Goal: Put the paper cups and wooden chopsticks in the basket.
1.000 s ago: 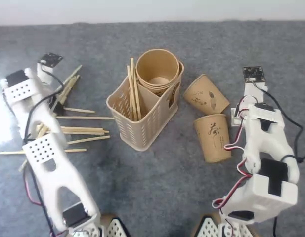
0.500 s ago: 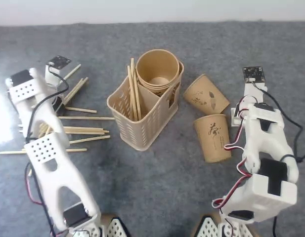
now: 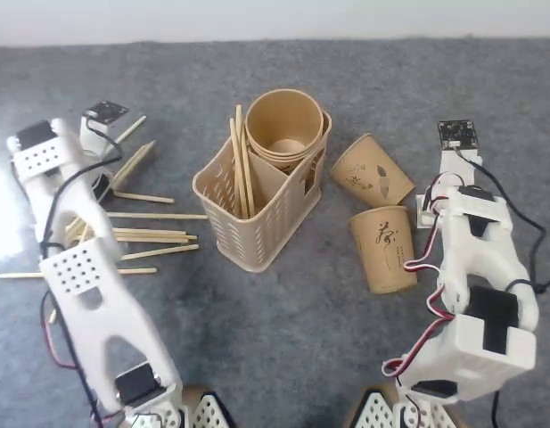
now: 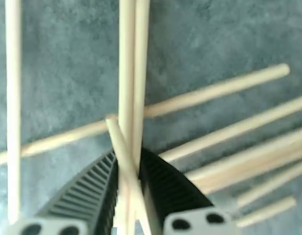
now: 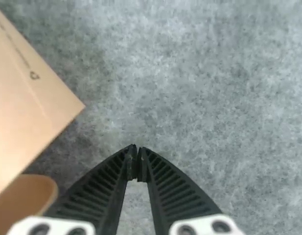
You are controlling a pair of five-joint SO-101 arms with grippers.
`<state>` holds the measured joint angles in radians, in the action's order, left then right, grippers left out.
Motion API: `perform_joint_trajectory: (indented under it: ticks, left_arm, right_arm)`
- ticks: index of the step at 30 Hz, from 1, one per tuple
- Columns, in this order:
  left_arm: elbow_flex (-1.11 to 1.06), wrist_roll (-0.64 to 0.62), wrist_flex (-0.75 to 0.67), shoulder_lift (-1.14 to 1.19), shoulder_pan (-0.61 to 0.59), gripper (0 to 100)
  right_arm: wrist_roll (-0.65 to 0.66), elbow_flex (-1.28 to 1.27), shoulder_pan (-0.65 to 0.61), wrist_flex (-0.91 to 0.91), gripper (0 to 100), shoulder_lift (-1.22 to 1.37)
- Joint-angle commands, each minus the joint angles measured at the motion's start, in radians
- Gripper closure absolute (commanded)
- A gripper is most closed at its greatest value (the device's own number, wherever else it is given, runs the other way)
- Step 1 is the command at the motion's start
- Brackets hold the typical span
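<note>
My left gripper [image 4: 127,171] is shut on a pair of wooden chopsticks [image 4: 128,73], with a third stick crossing between its fingers. From above, that gripper [image 3: 102,185] sits at the back left over the scattered chopsticks [image 3: 150,236]. The beige basket [image 3: 248,223] stands mid-table with stacked paper cups [image 3: 283,120] in one compartment and chopsticks [image 3: 242,165] in another. Two paper cups [image 3: 373,171] [image 3: 383,248] lie on their sides right of it. My right gripper [image 5: 136,161] is shut and empty, low over the carpet beside a lying cup [image 5: 23,112].
Grey carpet covers the table. Several loose chopsticks [image 4: 229,88] lie crossed under and beside the left gripper. The right arm [image 3: 475,267] stands just right of the two lying cups. Open carpet lies in front of the basket.
The left wrist has shifted slightly left and back, and the held chopsticks have swung with it. The right arm, basket and cups have not moved.
</note>
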<state>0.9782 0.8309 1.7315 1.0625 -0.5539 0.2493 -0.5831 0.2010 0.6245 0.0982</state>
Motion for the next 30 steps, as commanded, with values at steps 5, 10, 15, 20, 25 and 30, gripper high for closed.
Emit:
perform_joint_trajectory:
  ticks: [5, 10, 15, 20, 25, 30]
  left_arm:
    - [-0.361, 0.006, 0.026, -0.442, 0.110, 99]
    - [-0.487, 0.006, 0.025, -0.612, 0.144, 99]
    - [-0.510, -0.029, 0.023, -0.726, 0.152, 99]
    - [-0.513, -0.074, 0.021, -0.764, 0.153, 99]
    - [-0.507, -0.106, 0.018, -0.773, 0.157, 99]
    - [-0.463, -0.169, 0.006, -0.773, 0.166, 99]
  right_arm:
    - [-0.002, 0.009, -0.019, -0.016, 99.1, -0.035]
    - [-0.002, 0.009, -0.019, -0.016, 99.1, -0.035]
    - [-0.002, 0.009, -0.019, -0.016, 99.1, -0.035]
    - [0.000, 0.009, -0.019, -0.015, 99.1, -0.035]
    - [0.000, 0.009, -0.019, -0.015, 99.1, -0.035]
    - [0.000, 0.009, -0.019, -0.015, 99.1, -0.033]
